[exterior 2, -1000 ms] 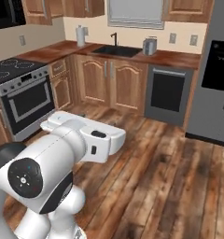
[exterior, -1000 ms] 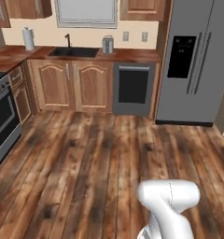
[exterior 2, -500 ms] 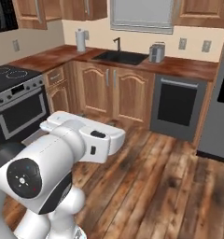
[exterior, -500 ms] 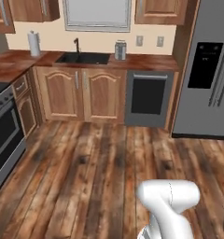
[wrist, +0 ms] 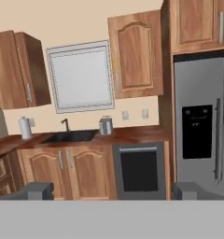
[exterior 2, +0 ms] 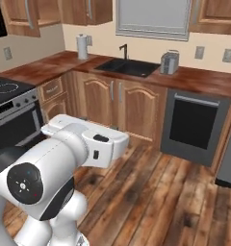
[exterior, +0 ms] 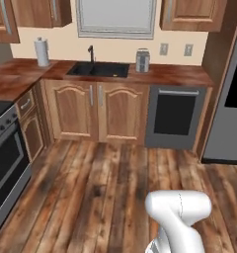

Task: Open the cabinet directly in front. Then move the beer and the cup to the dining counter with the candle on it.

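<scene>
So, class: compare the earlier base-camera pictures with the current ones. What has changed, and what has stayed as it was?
The whole scene has shifted and grown in both base views: the base has driven closer to the sink counter, turning left, so the fridge slides toward the right edge. No object in the kitchen moved. The arm's pose looks unchanged, and the pincer stays open, holding nothing.

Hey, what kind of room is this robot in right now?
A home kitchen, rendered: a sink set in a wood worktop, a stove to one side, and a steel fridge beside a dishwasher.
</scene>
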